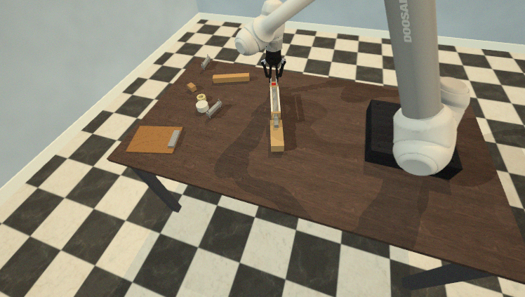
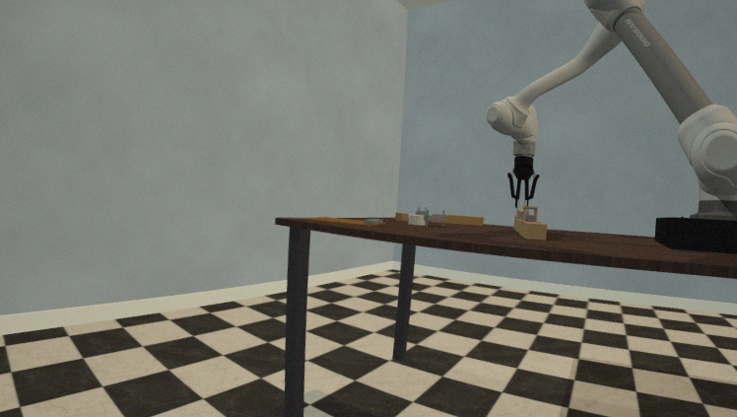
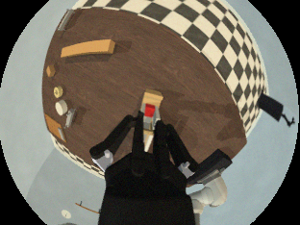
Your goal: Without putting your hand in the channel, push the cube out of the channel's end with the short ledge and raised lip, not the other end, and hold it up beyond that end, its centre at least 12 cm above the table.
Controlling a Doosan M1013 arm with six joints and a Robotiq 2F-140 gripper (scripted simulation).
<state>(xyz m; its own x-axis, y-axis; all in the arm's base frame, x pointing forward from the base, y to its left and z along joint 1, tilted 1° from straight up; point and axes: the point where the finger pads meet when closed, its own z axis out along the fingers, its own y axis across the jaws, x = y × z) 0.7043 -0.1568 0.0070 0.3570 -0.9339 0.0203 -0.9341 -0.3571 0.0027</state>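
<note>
A narrow pale channel (image 1: 275, 104) lies along the middle of the table, with a wooden block (image 1: 276, 138) at its near end and a small grey piece (image 1: 275, 121) resting in it near that block. The red cube (image 1: 273, 83) is at the channel's far end. My gripper (image 1: 273, 81) points straight down over that far end, and its fingers are open above the red cube. In the wrist view the cube (image 3: 149, 111) shows just past the fingertips, with a tan ledge beyond it. In the side view the gripper (image 2: 522, 203) is low over the channel (image 2: 529, 226).
To the left lie a long wooden block (image 1: 230, 78), a small wooden cube (image 1: 191, 86), a ring (image 1: 201, 96), a white cylinder (image 1: 201, 106), two grey brackets (image 1: 213, 108) (image 1: 205, 62) and an orange board (image 1: 154, 139) with a grey bar. My base (image 1: 410, 135) stands at the right.
</note>
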